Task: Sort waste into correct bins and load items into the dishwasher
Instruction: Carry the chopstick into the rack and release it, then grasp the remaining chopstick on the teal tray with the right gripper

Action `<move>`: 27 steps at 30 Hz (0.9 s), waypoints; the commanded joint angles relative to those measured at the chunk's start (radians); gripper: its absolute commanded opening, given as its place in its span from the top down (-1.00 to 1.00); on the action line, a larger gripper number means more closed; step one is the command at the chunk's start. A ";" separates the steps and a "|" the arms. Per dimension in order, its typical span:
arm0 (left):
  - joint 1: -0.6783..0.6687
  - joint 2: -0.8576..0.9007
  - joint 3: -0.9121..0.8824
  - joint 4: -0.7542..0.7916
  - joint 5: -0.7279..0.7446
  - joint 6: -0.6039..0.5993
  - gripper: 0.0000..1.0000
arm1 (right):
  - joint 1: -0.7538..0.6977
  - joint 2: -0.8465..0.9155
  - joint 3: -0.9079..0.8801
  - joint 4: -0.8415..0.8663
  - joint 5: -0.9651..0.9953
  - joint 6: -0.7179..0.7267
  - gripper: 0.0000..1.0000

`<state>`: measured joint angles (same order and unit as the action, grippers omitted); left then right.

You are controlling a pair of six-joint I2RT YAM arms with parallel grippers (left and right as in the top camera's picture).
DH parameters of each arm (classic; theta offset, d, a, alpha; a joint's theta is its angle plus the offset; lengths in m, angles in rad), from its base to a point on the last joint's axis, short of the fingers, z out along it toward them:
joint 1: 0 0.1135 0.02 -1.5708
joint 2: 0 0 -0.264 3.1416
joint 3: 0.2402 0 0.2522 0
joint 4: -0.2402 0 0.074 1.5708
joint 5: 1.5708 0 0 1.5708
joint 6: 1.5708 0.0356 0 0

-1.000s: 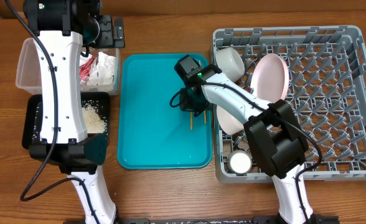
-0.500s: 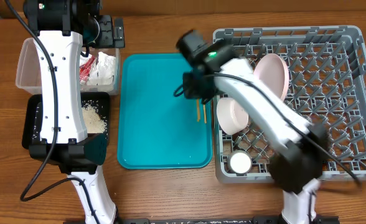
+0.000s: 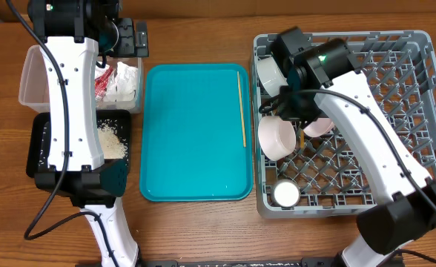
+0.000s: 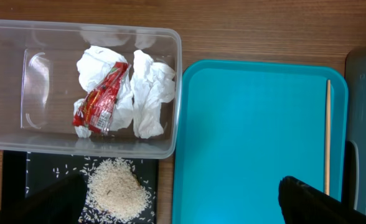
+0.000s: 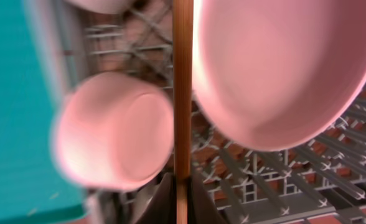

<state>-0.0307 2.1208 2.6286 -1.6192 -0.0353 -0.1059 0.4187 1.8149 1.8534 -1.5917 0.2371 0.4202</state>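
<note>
My right gripper point(image 5: 182, 190) is shut on a thin wooden chopstick point(image 5: 182, 93) and holds it over the grey dish rack point(image 3: 425, 111), between a white bowl point(image 5: 114, 130) and the pale pink plate point(image 5: 282, 68). The second chopstick point(image 3: 242, 107) lies along the right edge of the teal tray point(image 3: 188, 133). My left gripper point(image 4: 186, 205) is open and empty, high above the bins. The clear tub point(image 4: 9, 87) holds the red-and-white wrapper point(image 4: 102, 99) and white napkin point(image 4: 152, 93). The black tray point(image 3: 36, 144) holds the rice heap point(image 4: 117, 190).
In the rack stand two white bowls point(image 3: 277, 137) point(image 3: 270, 72) at its left side and a small white cup point(image 3: 285, 194) at the front left corner. The left arm point(image 3: 73, 96) hangs over the tub and black tray. The wooden table point(image 3: 203, 230) surrounds everything.
My right gripper has moved from the teal tray to over the rack's left side, carrying one chopstick. The other chopstick now lies along the tray's right edge. The left arm has not moved.
</note>
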 commanded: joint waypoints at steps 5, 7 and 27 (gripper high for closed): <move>0.004 -0.015 0.018 0.003 -0.009 -0.014 -1.00 | -0.103 0.010 -0.226 0.142 0.058 -0.032 0.12; 0.004 -0.015 0.018 0.003 -0.009 -0.014 -1.00 | -0.106 0.010 -0.230 0.156 0.058 -0.033 0.00; 0.004 -0.015 0.018 0.003 -0.010 -0.014 -1.00 | 0.186 0.118 0.003 0.491 -0.139 -0.118 -0.01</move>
<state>-0.0307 2.1208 2.6286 -1.6192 -0.0353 -0.1062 0.5735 1.8462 1.8400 -1.1454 0.0780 0.2943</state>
